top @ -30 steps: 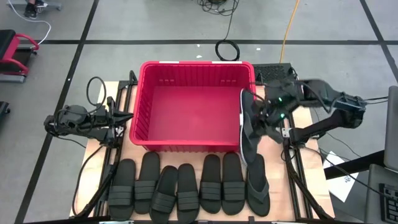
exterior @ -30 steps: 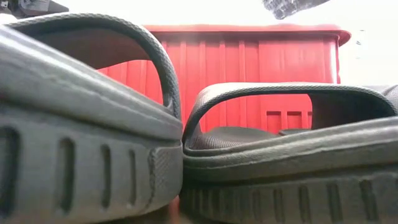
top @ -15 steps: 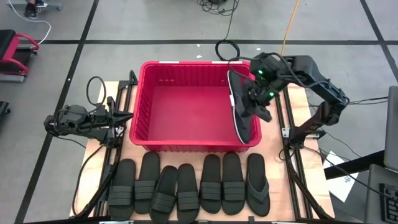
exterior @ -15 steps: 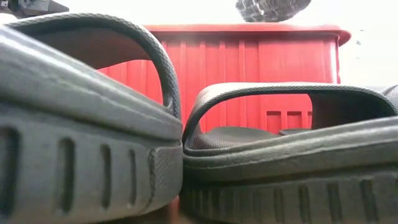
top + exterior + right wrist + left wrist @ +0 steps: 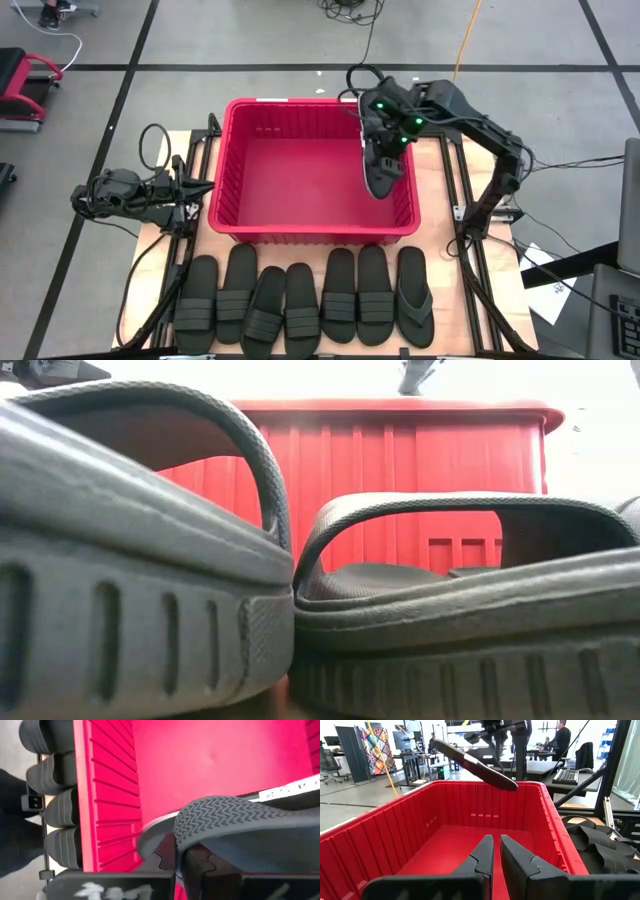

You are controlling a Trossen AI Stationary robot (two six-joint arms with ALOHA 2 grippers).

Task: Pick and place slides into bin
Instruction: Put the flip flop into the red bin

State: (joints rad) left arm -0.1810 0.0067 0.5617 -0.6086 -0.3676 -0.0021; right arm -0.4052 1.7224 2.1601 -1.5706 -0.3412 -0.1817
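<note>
We have the right gripper (image 5: pixel 385 135) pinching a thong sandal (image 5: pixel 381 168) that hangs below it over the red bin (image 5: pixel 240 232), left gripper (image 5: pixel 496 851) pressed together alongside; next we judge: release it into the bin

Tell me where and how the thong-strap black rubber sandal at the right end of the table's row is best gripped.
The thong-strap black rubber sandal lies flat, sole down, last in the row, with no neighbour on its right. A grip across a sole edge from above, coming from that open right side, looks safest; the thin Y strap seems a poorer hold. The right gripper is busy, holding another sandal over the red slotted plastic bin.
</note>
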